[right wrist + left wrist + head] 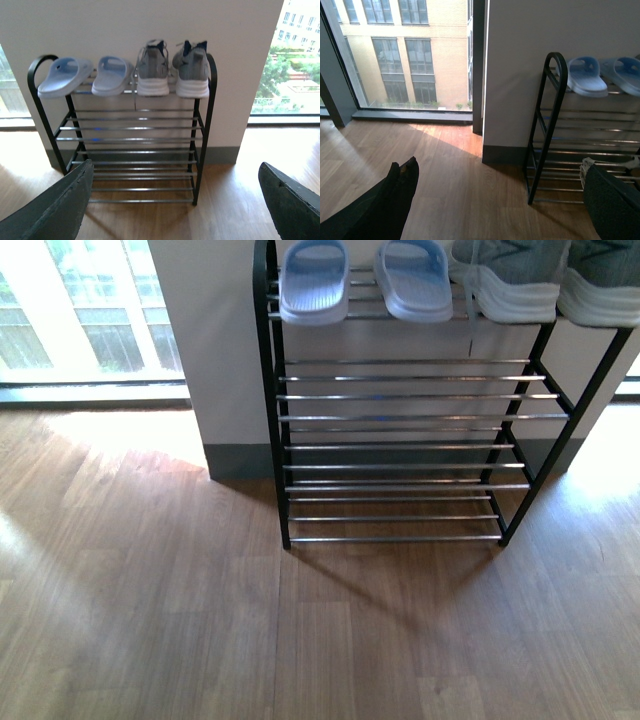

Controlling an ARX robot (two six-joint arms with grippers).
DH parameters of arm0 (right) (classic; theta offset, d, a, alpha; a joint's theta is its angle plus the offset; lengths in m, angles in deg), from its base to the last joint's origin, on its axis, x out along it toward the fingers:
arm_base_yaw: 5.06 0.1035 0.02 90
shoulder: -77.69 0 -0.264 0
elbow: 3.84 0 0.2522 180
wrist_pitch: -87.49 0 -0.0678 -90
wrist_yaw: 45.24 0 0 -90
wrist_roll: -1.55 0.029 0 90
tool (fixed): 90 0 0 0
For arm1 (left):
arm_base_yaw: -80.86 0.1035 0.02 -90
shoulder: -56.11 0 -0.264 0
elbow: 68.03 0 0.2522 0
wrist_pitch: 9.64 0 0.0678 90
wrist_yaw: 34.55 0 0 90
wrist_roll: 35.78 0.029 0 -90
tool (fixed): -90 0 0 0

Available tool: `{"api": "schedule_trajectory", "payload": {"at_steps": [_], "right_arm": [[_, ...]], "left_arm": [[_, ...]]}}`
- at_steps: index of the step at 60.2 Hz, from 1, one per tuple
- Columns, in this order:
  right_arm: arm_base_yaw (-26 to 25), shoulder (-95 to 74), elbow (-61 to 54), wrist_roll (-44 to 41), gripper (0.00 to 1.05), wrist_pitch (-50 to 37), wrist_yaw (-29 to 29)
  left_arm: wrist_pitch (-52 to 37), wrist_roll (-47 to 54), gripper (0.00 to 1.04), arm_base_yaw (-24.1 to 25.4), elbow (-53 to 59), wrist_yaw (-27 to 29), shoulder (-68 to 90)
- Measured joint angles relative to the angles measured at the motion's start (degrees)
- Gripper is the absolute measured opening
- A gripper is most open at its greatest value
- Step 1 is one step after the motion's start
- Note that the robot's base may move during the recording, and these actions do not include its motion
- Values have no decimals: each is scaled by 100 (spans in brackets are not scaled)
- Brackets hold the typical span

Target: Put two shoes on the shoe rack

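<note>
The shoe rack [400,418] stands against a white wall, black frame with chrome rods; it also shows in the right wrist view [135,150] and the left wrist view [545,125]. On its top tier sit two pale blue slippers [65,76] [111,75] on the left and two grey sneakers [152,72] [192,72] on the right. In the front view the slippers [315,280] [412,278] and sneakers [510,280] [605,285] are cut by the top edge. My left gripper [500,200] is open and empty above the floor. My right gripper [175,200] is open and empty, facing the rack.
The lower rack tiers [395,470] hold nothing. Wooden floor [250,630] spreads in front. A large window [80,310] is to the rack's left, another [295,60] to its right. A grey skirting [220,155] runs along the wall.
</note>
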Motion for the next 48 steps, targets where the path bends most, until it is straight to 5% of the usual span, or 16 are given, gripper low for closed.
{"api": "schedule_trajectory", "payload": {"at_steps": [48], "right_arm": [[0,7,0,17,96,4,-4]], "left_arm": [[0,0,95,0,0,-2,0]]}}
